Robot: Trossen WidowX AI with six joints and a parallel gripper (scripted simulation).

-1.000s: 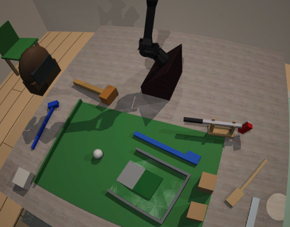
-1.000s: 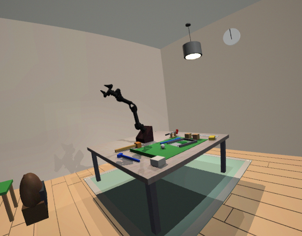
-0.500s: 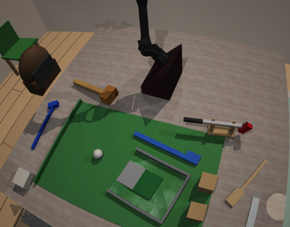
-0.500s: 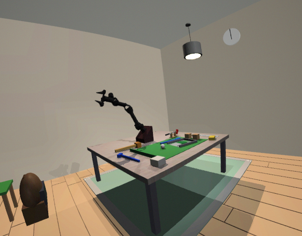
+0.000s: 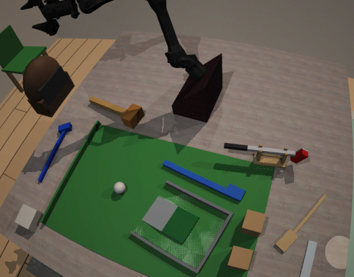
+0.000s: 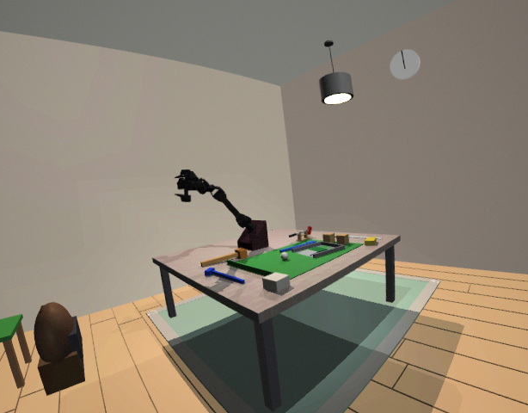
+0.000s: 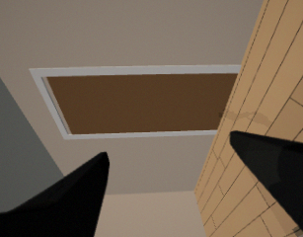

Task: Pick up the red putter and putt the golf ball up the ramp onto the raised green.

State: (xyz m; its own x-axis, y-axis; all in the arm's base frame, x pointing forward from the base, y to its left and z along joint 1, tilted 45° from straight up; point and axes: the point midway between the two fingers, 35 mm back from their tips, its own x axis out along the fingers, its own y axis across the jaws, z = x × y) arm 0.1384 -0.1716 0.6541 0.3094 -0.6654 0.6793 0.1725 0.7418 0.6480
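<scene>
The red putter (image 5: 299, 155) (image 6: 309, 230) lies across a small wooden stand (image 5: 269, 161), its black grip pointing left and its red head at the right in the top view. The white golf ball (image 5: 119, 187) (image 6: 284, 255) rests on the green mat (image 5: 90, 179), left of the grey ramp (image 5: 159, 213). The raised green (image 5: 180, 224) adjoins the ramp inside a grey three-sided border (image 5: 214, 240). My gripper (image 5: 27, 17) (image 6: 175, 185) (image 7: 169, 147) is open and empty, high up and far from putter and ball; the wrist view shows only walls, a framed brown panel and floor.
A blue bar (image 5: 200, 179) lies beside the border. Two wooden blocks (image 5: 253, 222) (image 5: 240, 258) stand at the mat's right edge. A wooden mallet (image 5: 132, 116), a blue mallet (image 5: 53, 152) and a white block (image 5: 27, 216) lie on the left. A wooden paddle (image 5: 286, 240) lies right.
</scene>
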